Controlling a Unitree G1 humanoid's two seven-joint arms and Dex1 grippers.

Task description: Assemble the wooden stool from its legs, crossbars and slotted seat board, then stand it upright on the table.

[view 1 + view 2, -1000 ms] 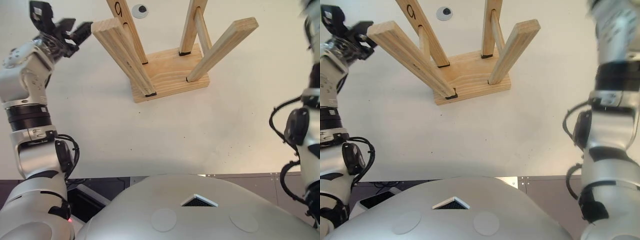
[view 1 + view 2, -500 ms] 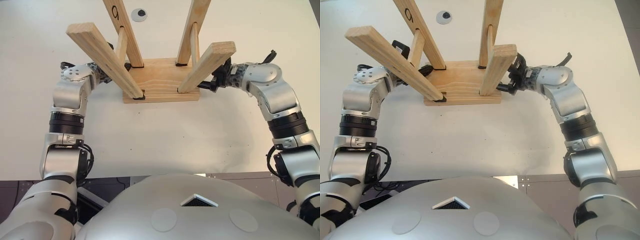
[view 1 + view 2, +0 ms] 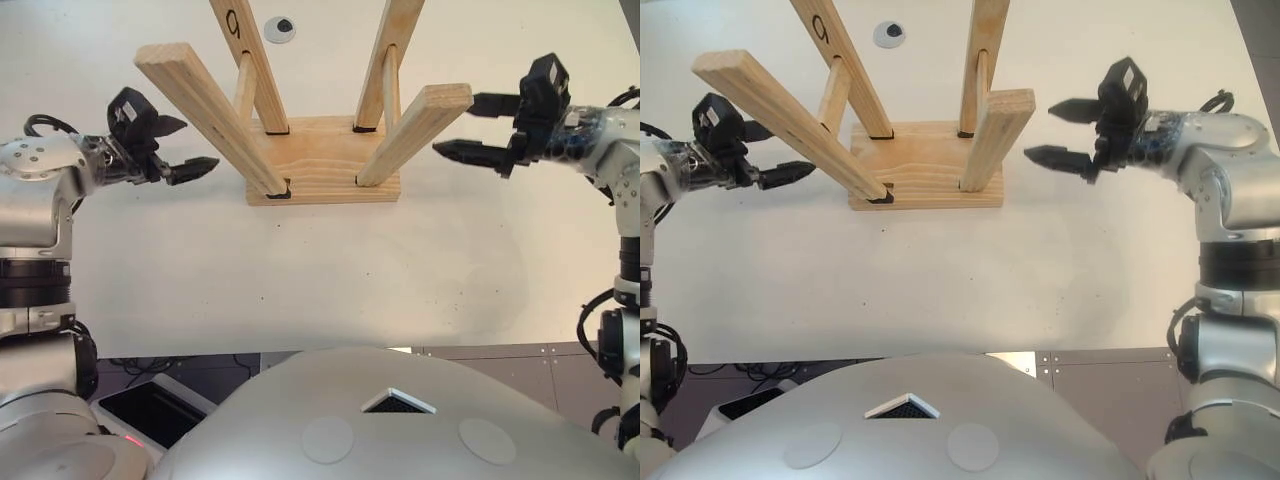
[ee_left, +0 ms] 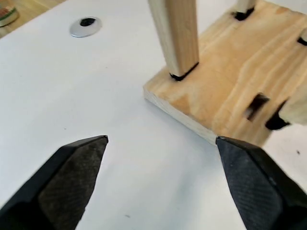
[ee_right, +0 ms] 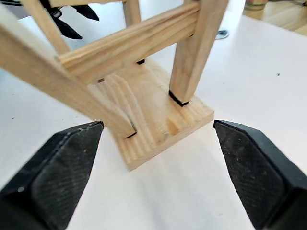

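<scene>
Beside the stool (image 3: 320, 160), left hand (image 3: 200, 141) and right hand (image 3: 1038, 128) gape, empty.

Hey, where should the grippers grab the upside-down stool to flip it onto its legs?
Likely its two near legs, from the outer sides: it rests on its seat board, and those legs splay toward the open left gripper and right gripper.

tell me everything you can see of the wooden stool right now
The wooden stool is pale, unpainted-looking wood and stands upside down: its slotted seat board lies flat on the white table, with four legs rising from dark slots and splaying outward. Crossbars join the legs in pairs. The open left end effector and right end effector flank it without touching.
</scene>
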